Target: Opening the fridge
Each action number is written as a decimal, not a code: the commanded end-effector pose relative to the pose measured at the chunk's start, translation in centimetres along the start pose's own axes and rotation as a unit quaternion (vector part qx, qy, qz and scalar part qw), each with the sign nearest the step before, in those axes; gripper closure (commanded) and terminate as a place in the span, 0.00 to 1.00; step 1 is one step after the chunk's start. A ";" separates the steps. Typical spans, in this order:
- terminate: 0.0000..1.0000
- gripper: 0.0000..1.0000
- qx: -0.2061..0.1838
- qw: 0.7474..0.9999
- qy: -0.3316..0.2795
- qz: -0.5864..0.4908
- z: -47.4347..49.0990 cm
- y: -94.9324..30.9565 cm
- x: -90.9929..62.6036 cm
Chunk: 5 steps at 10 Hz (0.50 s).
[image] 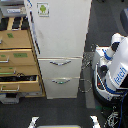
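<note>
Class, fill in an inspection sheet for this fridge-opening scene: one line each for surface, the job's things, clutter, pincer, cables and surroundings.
Surface: dark floor, no table in view.
Job's things: white fridge, upper door shut, green-marked sticker near its top, long vertical handle on the exterior view's left edge; two lower drawers with silver handles, both shut.
Clutter: tan wooden cabinet beside the fridge, one lower drawer pulled out with dark items inside.
Pincer: both white grippers show at the bottom edge, left and right; the robot body shows at the exterior view's right.
Cables: pale loops on the floor between fridge and robot.
Surroundings: dark floor beside the fridge.
</note>
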 end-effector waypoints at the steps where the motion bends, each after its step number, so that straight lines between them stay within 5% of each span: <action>1: 0.00 0.00 -0.007 1.000 -0.002 -0.028 1.3 4.1 9.3; 4: 0.00 0.00 0.030 0.999 -0.014 0.006 3.6 8.6 14.5; 5: 0.00 0.00 0.072 0.997 0.007 0.018 4.9 11.1 17.2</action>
